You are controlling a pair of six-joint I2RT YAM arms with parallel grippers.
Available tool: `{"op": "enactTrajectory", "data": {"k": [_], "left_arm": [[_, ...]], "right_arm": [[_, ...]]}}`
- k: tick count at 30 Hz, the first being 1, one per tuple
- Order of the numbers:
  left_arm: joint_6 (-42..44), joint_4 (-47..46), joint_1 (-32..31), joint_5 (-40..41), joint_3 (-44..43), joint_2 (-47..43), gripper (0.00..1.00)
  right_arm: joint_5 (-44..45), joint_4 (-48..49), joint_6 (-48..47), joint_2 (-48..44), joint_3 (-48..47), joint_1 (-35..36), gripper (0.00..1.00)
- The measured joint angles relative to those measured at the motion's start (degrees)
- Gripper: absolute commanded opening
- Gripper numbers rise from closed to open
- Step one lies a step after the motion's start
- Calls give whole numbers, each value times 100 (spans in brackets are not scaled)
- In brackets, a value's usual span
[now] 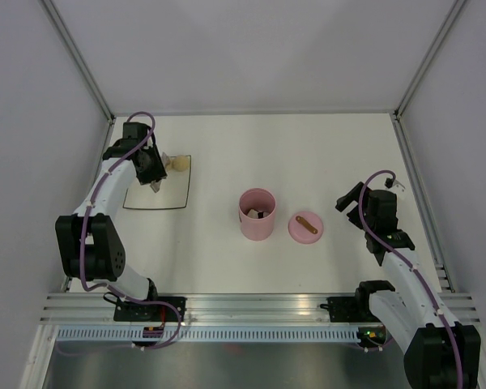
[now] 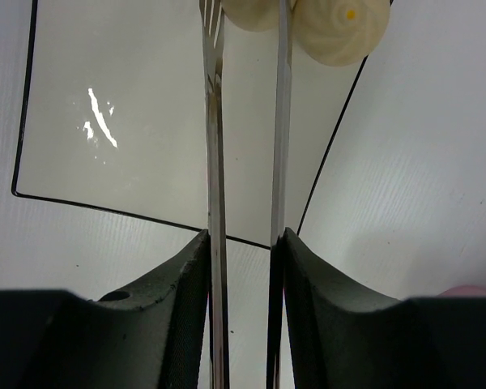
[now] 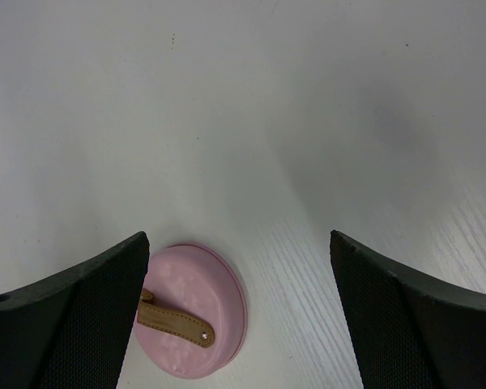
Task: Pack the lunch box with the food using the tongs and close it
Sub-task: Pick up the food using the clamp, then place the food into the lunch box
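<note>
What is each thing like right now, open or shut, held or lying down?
lunch box: open, upright, with food inside.
lid: off, lying flat beside the box.
tongs: gripped, tips beside a beige ball.
left end effector: shut on the tongs.
right end effector: open, empty.

Bare worktop [image 1: 308, 154] runs wide behind the box [image 1: 257, 214] and between it and the tray [image 1: 166, 196], so my left tool [image 2: 245, 235] has a free lane across. The tongs [image 2: 215, 162] stick out ahead of that tool, with two balls [image 2: 340, 28] at their tips. The left wall [image 1: 32, 121] stands close beside that arm. On the right, the lid [image 1: 305, 228] lies just beside the box, between it and my wide-spread right tool [image 3: 239, 235]; the worktop ahead of that tool is bare. The right wall [image 1: 462, 121] stands near its arm.
</note>
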State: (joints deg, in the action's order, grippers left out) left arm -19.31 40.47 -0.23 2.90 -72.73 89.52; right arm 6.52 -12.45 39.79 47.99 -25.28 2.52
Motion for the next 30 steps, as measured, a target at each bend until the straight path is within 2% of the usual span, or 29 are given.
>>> {"op": "enactTrajectory", "data": {"k": [8,13,18,20,24,26,30], "left_arm": [[33,33,0,225,-2,-192,29],[63,361,0,461,-240,-791,29],[70,605,-101,234,-697,-1600,28],[66,732,-457,177,-846,-1985,28],[20,848,-1762,-48,-933,-2551,29],[-52,946,-2439,-306,-866,-2802,29],[-286,1215,-3333,-638,-791,-3257,29]], "right_arm": [[-2,-28,7,-4,-2,0,98],[0,-72,11,-39,-7,0,98],[74,-208,125,-79,-15,0,98],[136,-306,184,-79,-37,0,98],[251,-577,299,-177,-111,0,98],[315,-752,345,-350,-138,0,98],[501,-1176,407,-942,-151,0,98]]}}
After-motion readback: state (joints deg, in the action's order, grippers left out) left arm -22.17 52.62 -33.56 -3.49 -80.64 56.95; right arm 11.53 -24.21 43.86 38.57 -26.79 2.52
